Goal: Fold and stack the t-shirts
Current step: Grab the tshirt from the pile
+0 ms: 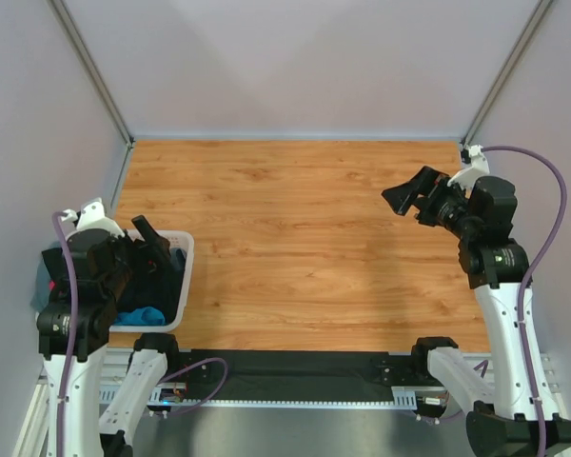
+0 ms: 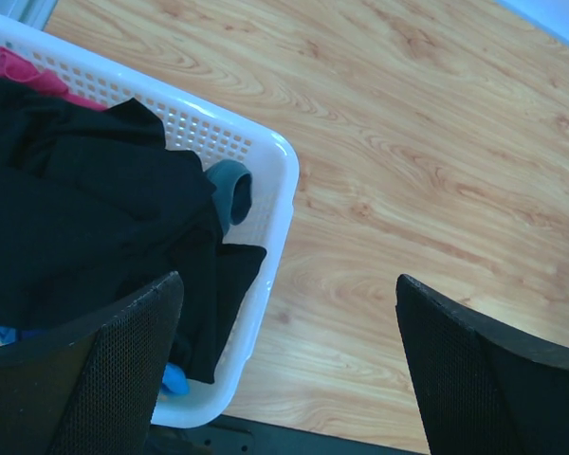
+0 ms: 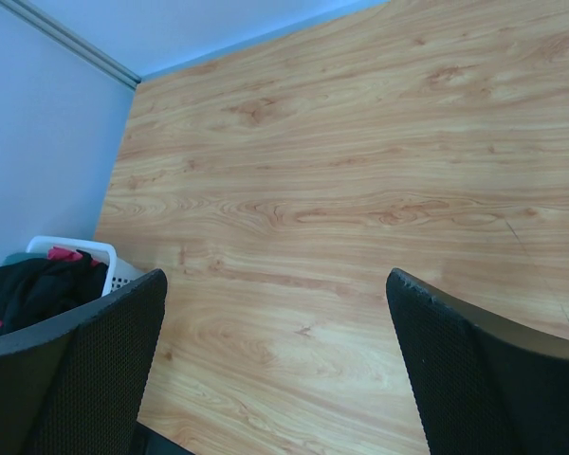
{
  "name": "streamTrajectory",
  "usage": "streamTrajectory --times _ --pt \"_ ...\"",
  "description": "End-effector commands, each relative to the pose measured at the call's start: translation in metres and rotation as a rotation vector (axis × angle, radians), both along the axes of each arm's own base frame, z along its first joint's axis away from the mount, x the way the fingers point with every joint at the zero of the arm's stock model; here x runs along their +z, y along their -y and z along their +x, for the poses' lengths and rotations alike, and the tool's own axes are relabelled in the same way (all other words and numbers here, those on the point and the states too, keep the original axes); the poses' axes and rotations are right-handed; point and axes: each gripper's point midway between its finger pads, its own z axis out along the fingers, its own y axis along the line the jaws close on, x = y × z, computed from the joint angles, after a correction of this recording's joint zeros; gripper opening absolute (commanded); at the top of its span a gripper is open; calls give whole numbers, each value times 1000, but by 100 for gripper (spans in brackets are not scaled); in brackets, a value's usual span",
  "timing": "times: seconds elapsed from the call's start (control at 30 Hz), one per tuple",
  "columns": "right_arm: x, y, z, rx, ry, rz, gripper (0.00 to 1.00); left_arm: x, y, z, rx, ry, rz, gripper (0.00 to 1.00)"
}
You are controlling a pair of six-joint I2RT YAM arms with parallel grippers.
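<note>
The t-shirts lie heaped in a white slotted basket [image 1: 187,249] at the table's left edge. The large black shirt [image 2: 85,218] lies on top. A magenta-pink one [image 2: 24,71] shows at the far rim, a teal-grey fold [image 2: 232,190] by the corner, and a bit of bright blue [image 2: 174,381] at the near rim. In the top view the black shirt [image 1: 159,281] and blue shirt [image 1: 143,314] show too. My left gripper [image 1: 152,243] hovers open and empty over the basket's right side [image 2: 289,370]. My right gripper [image 1: 409,193] is open and empty, raised at the right, also in its wrist view [image 3: 275,370].
The wooden table [image 1: 305,248] has grey walls on three sides with metal posts in the back corners. A black strip [image 1: 295,367] runs along the near edge between the arm bases. The basket [image 3: 109,265] shows far left in the right wrist view.
</note>
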Motion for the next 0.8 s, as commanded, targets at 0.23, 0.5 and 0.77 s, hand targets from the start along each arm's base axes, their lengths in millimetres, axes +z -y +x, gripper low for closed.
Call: streamTrajectory --times 0.23,0.5,0.77 --pt "2 1 -4 -7 29 2 100 -19 9 4 52 -43 -129 97" --pt "-8 -3 -9 9 -11 23 100 -45 -43 -4 392 -232 -36 89" --pt "-19 0 -17 -3 -21 7 100 -83 -65 -1 575 -297 -91 87"
